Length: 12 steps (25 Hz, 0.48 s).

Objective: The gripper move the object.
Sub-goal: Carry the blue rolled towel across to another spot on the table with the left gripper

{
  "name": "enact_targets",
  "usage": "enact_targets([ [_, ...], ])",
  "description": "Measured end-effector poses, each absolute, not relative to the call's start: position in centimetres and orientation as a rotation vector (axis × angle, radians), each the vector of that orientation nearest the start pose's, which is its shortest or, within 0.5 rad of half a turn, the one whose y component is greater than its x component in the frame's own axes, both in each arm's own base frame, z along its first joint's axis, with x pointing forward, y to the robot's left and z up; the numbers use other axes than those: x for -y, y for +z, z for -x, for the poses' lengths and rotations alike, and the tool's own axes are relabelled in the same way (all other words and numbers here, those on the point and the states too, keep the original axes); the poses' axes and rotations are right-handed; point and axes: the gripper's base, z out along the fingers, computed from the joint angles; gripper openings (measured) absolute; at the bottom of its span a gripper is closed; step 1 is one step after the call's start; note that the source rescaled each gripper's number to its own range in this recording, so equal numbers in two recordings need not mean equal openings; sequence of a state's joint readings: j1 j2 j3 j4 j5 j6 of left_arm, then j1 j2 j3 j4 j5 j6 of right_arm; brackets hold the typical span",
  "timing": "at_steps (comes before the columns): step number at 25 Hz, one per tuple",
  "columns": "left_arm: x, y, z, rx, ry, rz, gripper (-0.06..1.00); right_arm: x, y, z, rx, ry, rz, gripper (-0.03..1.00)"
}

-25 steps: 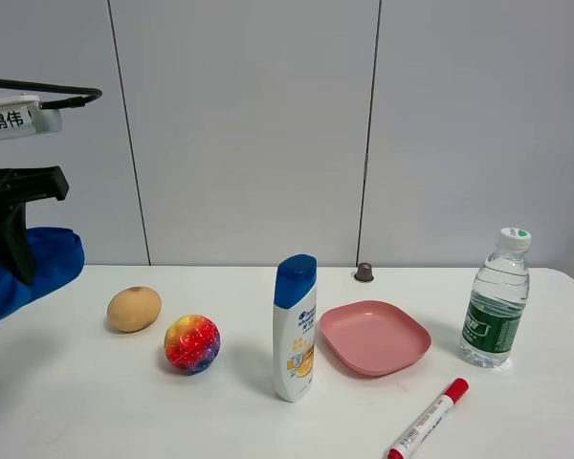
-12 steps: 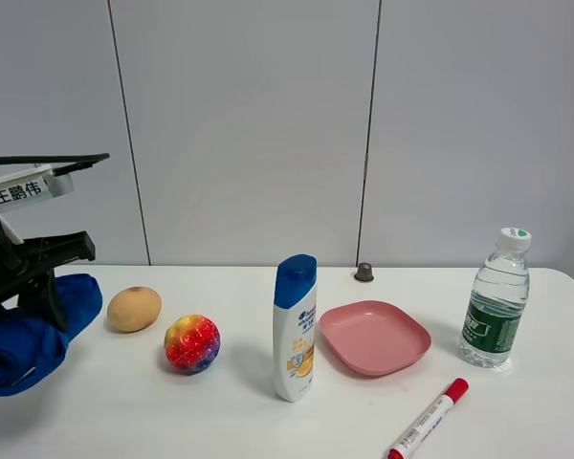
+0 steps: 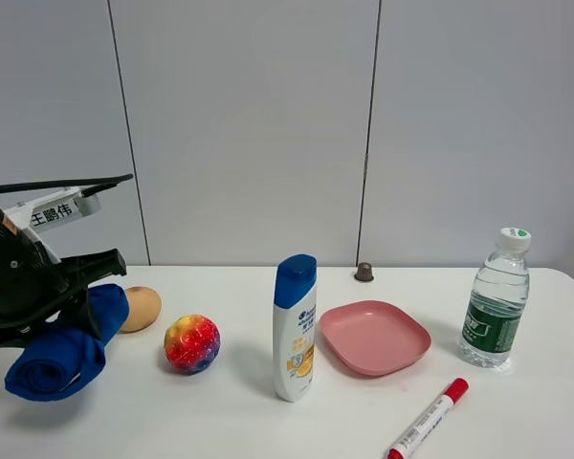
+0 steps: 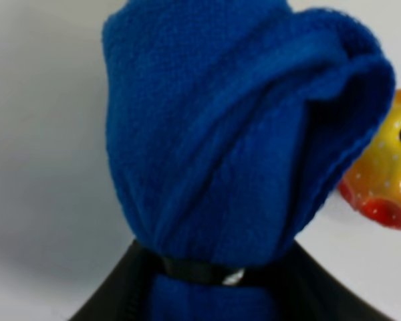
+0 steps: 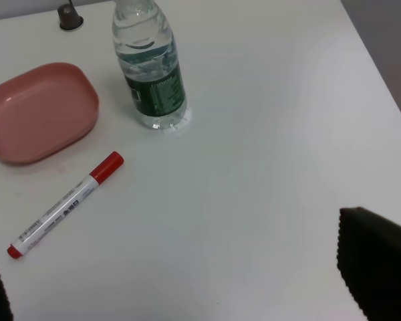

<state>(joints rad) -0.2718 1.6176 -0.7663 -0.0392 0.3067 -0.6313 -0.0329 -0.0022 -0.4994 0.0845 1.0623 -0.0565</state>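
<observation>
L gripper (image 3: 81,304) is clenched on the rolled blue towel (image 3: 59,352). My fingers pinch it around the middle, and the roll sticks out on both sides of them w/ no support. R gripper (image 5: 177,281) is spread wide w/ nothing between its fingers, the red marker (image 5: 63,206) ahead of it. Risks, as I judge them: the cloth is soft, so a fast swing could let it slip or loosen and sag. The rainbow ball (image 3: 192,343) sits just to one side of my L fingertips, and a brush could send it rolling toward the shampoo bottle (image 3: 295,327). The tan egg-shaped obj (image 3: 143,308) is right behind the towel, partly hidden, and could get nudged too. The towel's long axis runs slanted, high end by that tan obj, low end pointing down near the table (image 3: 230,421). Can't tell if it touches.
</observation>
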Motion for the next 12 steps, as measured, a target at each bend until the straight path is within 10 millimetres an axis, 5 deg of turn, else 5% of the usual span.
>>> enact_targets([
  [12, 8.4, 15.1, -28.3, -2.678, -0.290, 0.429, 0.00, -0.7, 27.7, 0.5, -2.041, 0.045, 0.028, 1.00],
])
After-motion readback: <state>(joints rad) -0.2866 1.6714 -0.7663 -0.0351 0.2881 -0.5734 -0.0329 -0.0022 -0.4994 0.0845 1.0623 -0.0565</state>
